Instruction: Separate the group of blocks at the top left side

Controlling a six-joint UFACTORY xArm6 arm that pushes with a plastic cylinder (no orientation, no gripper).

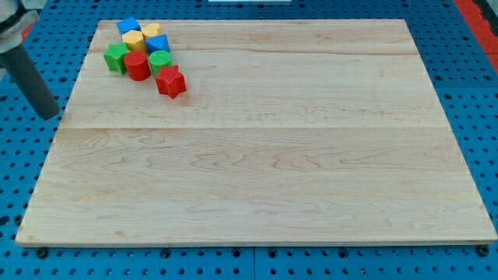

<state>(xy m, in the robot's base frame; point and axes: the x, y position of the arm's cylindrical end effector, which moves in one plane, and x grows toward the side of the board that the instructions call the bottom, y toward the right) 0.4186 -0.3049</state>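
**Entry: wooden board with one block cluster, top-left corner**

1. Table top [257, 155]. A pale wooden board is shown over a blue pegboard surround [467, 70]. Nearly all of its surface is bare; everything on it is gathered at the top-left corner.

2. Rod. A dark straight rod is seen off the board's left edge, over the pegboard, with my tip [51, 115] below and to the left of the cluster and well apart from it. No jaws are fitted, so no jaw state can be told.

3. Block cluster, the task's thing, packed with the pieces touching or nearly so:
- red star-shaped block [171, 82], lowest and rightmost, slightly proud of the rest;
- red cylinder [138, 65], centre;
- green star-shaped block [117, 57], nearest the left edge;
- green cylinder [159, 61];
- blue block [128, 27], nearest the top edge;
- blue block [158, 43], shape not clearly made out;
- yellow block [133, 40];
- yellow block [151, 30].

Handling note. The step is judged not yet begun. The tip is best brought onto the board and driven into the cluster's seams, so that pieces are shed outward rather than shoved along together.

Room. Little margin is left at the top and left edges; pushes that way risk blocks going overboard. Pushes toward the right edge and the bottom edge are favoured.
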